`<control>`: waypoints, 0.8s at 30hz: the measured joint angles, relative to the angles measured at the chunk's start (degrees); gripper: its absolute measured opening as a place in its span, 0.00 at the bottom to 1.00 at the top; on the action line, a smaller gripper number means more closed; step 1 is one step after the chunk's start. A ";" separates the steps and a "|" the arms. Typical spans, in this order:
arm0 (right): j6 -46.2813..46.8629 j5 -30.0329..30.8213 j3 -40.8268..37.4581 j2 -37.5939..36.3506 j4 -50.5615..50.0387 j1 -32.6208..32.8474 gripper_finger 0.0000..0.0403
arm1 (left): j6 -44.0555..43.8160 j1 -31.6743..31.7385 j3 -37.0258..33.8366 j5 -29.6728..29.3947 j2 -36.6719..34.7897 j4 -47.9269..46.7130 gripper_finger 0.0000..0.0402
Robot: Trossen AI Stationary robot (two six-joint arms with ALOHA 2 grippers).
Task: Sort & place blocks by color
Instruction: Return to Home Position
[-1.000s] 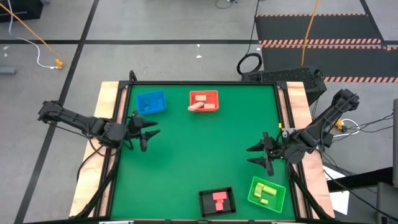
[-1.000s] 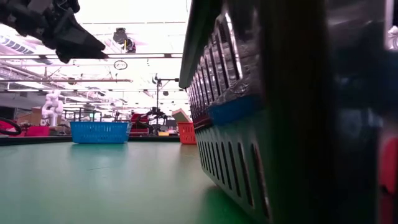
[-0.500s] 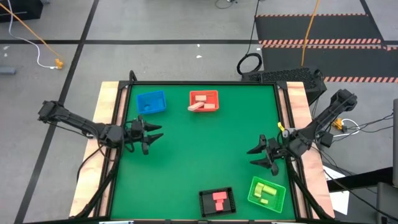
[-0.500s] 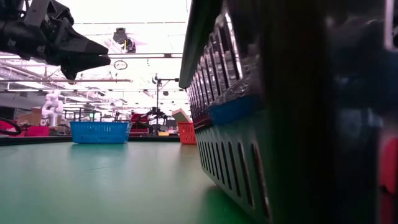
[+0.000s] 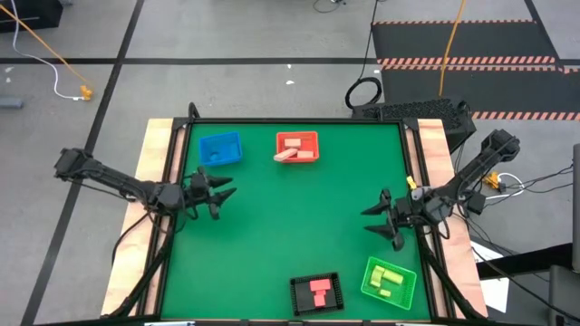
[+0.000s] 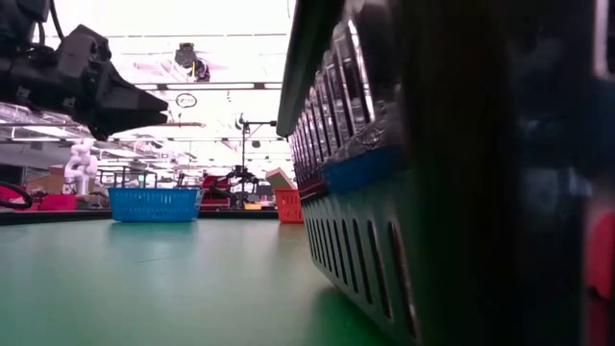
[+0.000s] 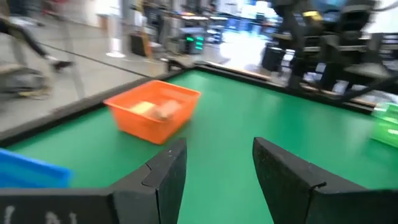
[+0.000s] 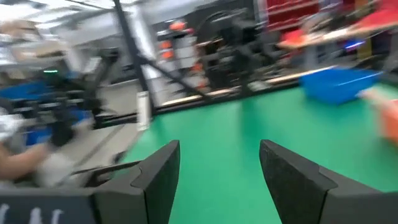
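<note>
Over the surface (image 5: 290,226), my left end effector (image 5: 220,193) near the blue tray (image 5: 203,150) and right end effector (image 5: 379,220) near the green tray (image 5: 366,282) hang released and empty, and with the blocks (image 5: 296,155) lying in trays, I judge homing is in hand, which calls for drawing both arms clear.

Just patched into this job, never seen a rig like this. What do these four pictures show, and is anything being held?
Two dark robot arms flank a green table. One picture looks straight down, one sits at tabletop height, half blocked by the black slotted tray, two look out from the wrists. The left tool and right tool are open, empty. Tan wooden blocks lie in the red tray, pink blocks in the black, yellow-green blocks in the green tray; a blue tray too.
</note>
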 joint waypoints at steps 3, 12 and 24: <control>-3.42 5.69 -0.01 -0.01 0.01 -0.33 0.53 | 1.84 1.32 0.00 -4.27 0.00 0.10 0.46; -7.33 24.21 -0.11 0.01 -0.10 -5.37 0.53 | 2.30 7.11 0.00 -9.04 0.00 0.13 0.46; -6.04 38.26 -0.17 0.01 -0.82 -10.85 0.53 | -2.53 15.52 0.02 -9.08 0.00 -0.86 0.46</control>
